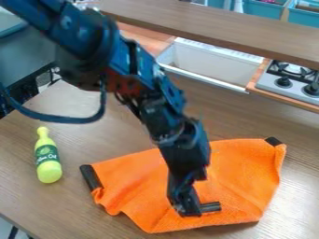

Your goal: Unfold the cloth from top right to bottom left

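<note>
One orange fabric cloth (242, 175), black-tabbed; one black two-finger end effector (189, 211), grip impossible to tell: you lift a single layer, low, and draw it bottom-left.

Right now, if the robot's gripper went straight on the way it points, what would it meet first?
Most likely the orange fabric cloth, beside the short black piece lying on it; whether the black gripper is touching the cloth is hard to judge.

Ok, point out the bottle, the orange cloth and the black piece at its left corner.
Bottle (49, 172), camera view: lower body.
Orange cloth (246, 175), camera view: right part.
Black piece (91, 177), camera view: its middle.
</note>
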`<action>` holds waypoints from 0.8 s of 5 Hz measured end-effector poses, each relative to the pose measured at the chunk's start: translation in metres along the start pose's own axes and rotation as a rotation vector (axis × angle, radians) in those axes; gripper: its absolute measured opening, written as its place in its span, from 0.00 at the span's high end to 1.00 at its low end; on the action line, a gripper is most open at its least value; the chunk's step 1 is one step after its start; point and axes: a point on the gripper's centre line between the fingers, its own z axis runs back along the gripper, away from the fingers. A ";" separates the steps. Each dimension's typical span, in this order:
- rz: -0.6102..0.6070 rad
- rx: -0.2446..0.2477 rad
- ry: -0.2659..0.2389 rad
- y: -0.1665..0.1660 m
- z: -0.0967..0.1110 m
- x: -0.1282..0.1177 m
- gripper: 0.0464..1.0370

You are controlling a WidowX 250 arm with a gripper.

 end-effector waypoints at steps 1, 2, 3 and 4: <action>-0.004 0.043 0.047 -0.004 -0.007 0.000 0.04; 0.011 0.051 0.129 -0.004 -0.025 -0.005 0.04; 0.001 0.067 0.158 0.003 -0.038 -0.004 0.04; 0.013 0.092 0.136 0.010 -0.042 0.000 0.04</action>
